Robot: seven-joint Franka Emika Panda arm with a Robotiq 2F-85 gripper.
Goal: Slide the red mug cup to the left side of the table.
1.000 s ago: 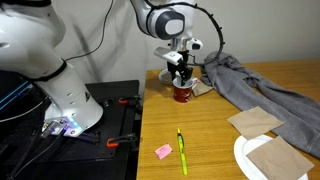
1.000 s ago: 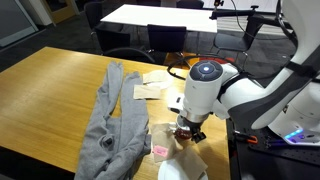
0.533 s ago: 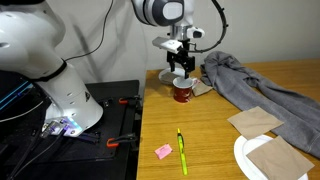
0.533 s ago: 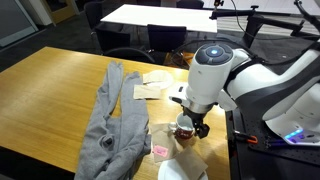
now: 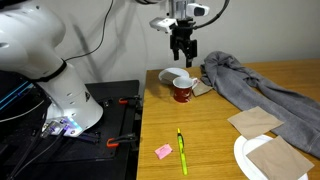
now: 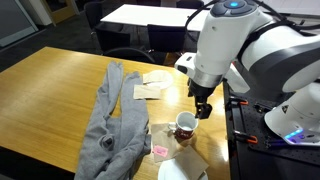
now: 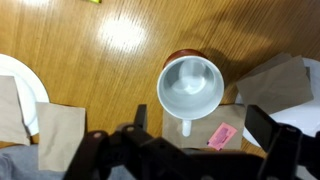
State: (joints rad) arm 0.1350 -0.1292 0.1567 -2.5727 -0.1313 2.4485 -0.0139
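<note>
The red mug cup (image 5: 182,92) stands upright near the table's edge by the robot's base, with its white inside showing. It also shows in an exterior view (image 6: 184,126). In the wrist view the mug (image 7: 190,88) is seen from above, with its white handle pointing toward the camera. The gripper (image 5: 183,52) hangs open and empty well above the mug and holds nothing; it shows likewise in an exterior view (image 6: 203,108). In the wrist view the gripper (image 7: 203,122) has its dark fingers (image 7: 140,116) spread wide below the mug. The table (image 5: 205,135) is light tan wood.
A small white dish (image 5: 171,77) sits just behind the mug. A grey cloth (image 5: 250,85) lies beside it. A green pen (image 5: 183,150), a pink note (image 5: 163,151), a white plate (image 5: 243,158) and brown napkins (image 5: 255,121) lie on the table. A pink packet (image 7: 221,137) lies by the mug's handle.
The gripper, which stood around the mug a second ago, has risen straight up and away from it. The mug has stayed in place.
</note>
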